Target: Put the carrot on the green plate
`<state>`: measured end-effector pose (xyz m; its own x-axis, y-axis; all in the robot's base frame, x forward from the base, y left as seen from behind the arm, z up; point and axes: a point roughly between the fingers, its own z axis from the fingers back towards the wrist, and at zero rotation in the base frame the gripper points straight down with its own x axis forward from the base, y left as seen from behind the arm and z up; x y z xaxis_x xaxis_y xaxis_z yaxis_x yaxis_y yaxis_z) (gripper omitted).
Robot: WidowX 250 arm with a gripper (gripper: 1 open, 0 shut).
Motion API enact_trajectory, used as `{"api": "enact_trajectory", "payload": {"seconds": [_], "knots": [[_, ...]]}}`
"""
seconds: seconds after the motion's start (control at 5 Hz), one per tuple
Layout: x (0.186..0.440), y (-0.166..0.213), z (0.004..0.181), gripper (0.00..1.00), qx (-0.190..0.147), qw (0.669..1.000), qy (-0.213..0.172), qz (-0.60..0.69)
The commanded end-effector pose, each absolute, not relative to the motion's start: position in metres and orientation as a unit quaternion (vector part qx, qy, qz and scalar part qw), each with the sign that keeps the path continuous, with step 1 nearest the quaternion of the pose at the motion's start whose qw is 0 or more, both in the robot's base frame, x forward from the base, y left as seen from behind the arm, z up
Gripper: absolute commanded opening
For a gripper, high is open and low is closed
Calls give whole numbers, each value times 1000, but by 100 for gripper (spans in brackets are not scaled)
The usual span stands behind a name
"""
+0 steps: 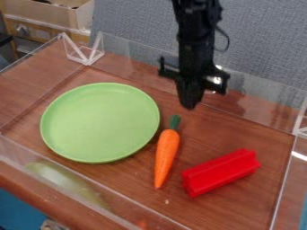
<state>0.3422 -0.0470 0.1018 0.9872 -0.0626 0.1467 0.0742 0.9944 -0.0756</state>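
Note:
The orange carrot [166,159] lies on the wooden table just right of the green plate [100,121]. Its dark green stem points to the back and its tip to the front. The carrot's side is close to the plate's right rim, but it rests on the table, not on the plate. My gripper [189,102] hangs above and slightly right of the stem end, pointing straight down with its fingers closed together. A small gap shows between the fingertips and the stem, and nothing is visible between the fingers.
A red ridged block [221,172] lies right of the carrot near the front. Clear acrylic walls [285,184] fence the table on all sides. A clear triangular stand [81,47] sits at the back left corner.

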Motion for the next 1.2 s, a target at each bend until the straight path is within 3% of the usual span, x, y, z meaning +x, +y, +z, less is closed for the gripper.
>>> {"api": "enact_trajectory", "payload": {"seconds": [0.0, 0.2, 0.4, 0.6, 0.8, 1.0], "knots": [[337, -44, 118, 100, -39, 995, -94, -7], [326, -48, 109, 0, -36, 995, -88, 3], [316, -53, 103, 0, -34, 996, -86, 6], [313, -46, 99, 100, -31, 997, -78, 2], [311, -35, 95, 100, -28, 997, -69, -1], [310, -36, 79, 100, -20, 998, -57, 28]]}}
